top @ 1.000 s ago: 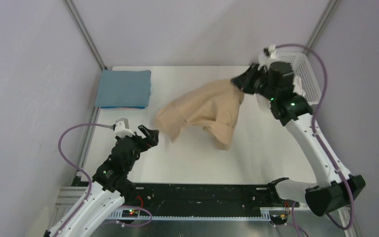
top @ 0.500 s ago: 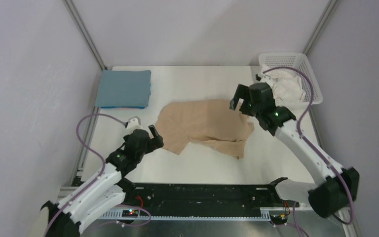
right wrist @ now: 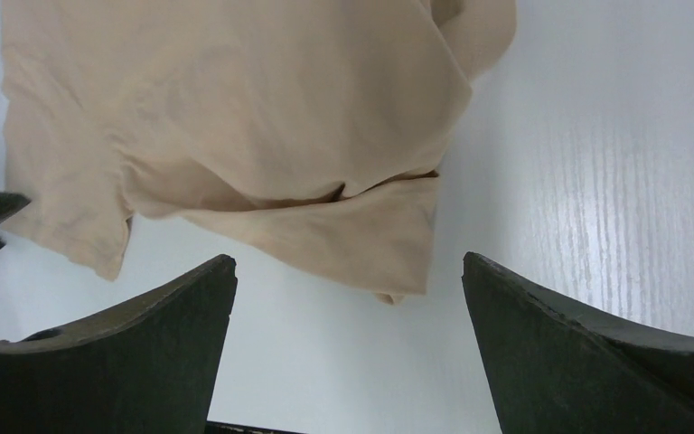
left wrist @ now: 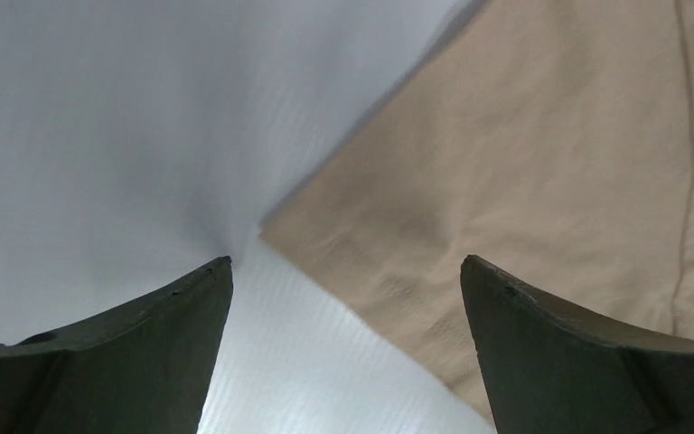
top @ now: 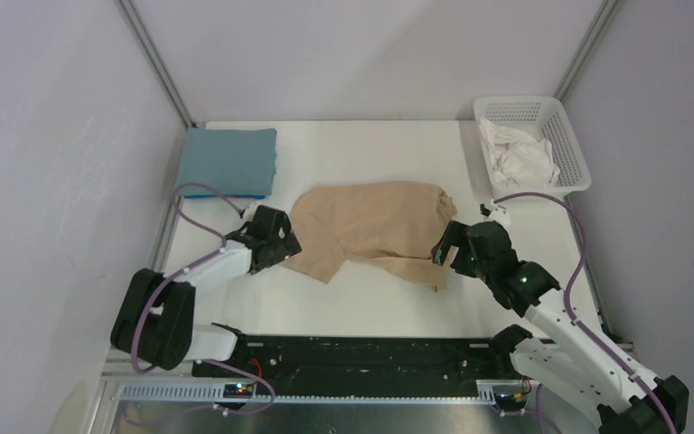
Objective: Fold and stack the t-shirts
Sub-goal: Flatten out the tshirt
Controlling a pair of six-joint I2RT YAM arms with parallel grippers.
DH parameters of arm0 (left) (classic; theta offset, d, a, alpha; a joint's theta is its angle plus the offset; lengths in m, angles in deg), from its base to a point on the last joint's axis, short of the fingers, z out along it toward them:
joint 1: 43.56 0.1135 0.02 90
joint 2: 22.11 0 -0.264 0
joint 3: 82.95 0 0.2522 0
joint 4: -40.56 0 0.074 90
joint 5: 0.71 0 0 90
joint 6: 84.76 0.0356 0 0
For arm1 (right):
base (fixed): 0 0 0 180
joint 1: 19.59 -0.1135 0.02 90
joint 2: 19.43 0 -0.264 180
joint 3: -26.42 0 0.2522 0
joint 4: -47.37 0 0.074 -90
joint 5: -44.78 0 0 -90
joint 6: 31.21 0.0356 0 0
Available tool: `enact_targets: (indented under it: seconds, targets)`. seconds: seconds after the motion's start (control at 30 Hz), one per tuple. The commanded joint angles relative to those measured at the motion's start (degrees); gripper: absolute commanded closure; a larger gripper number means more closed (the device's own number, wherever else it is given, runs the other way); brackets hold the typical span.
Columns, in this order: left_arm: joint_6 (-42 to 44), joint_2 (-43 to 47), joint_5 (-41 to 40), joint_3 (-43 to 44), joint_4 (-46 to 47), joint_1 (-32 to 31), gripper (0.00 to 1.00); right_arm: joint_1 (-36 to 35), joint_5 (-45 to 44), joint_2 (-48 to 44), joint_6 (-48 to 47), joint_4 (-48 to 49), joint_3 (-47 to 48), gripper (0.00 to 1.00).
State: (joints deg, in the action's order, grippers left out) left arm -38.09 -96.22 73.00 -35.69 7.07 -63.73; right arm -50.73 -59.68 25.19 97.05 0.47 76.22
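The tan t-shirt [top: 375, 226] lies rumpled on the table [top: 361, 294] between my two arms, its near-right corner doubled under in a loose flap, so I judge it needs spreading flat before any fold. That is why the left jaws sit wide open and empty at the shirt's left corner. The left wrist view shows that corner between the tips, though I cannot be sure they touch the cloth. The right jaws, also spread with nothing in them, hang over the shirt's near-right flap, ready to pinch the opposite end. The teal t-shirt [top: 228, 161] lies folded, well apart beyond the tan shirt's far-left side, probably parked as the base of the stack. The white basket [top: 580, 158] stands off the tan shirt's far-right side.
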Motion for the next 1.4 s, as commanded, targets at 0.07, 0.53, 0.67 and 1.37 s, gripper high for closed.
enact_targets:
  seconds: [0.07,0.53,0.67,1.37]
  targets:
    - [1.02,-10.22,6.72,6.74,1.65,-0.98,0.08,-1.17,-2.59,-2.94,2.68,-1.06,-0.96,0.01]
    - [-1.21,-13.57,1.32,8.75,1.55,-7.46,1.0,-3.76,-5.3,-7.13,5.73,-7.83,-2.91,0.02]
    - [-3.54,-2.01,-3.22,3.15,1.26,-7.77,1.0,-8.69,-5.81,-8.3,8.18,-8.46,-6.68,0.03]
    - [-4.93,36.1,-11.29,6.85,-9.11,-7.79,1.0,-24.15,-8.11,0.82,16.08,30.2,-24.68,0.32]
